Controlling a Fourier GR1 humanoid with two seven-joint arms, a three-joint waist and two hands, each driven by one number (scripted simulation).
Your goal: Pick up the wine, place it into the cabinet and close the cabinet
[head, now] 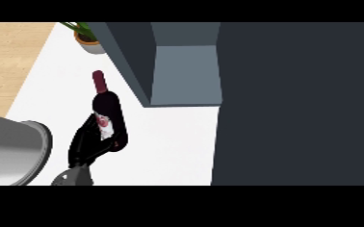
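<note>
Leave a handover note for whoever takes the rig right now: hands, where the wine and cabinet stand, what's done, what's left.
Left hand: curled round the lower body of the wine bottle, which stands on the white counter, neck pointing up-view.
Right hand: not in view.
Cabinet: open; its door swung out at the right; inside looks bare.
Done: bottle grasped. Whether it has left the counter, I cannot tell.
Left: carry the bottle into the cabinet, let go, close the door.
Nearby: potted plant at the back, grey pan at the left edge.
</note>
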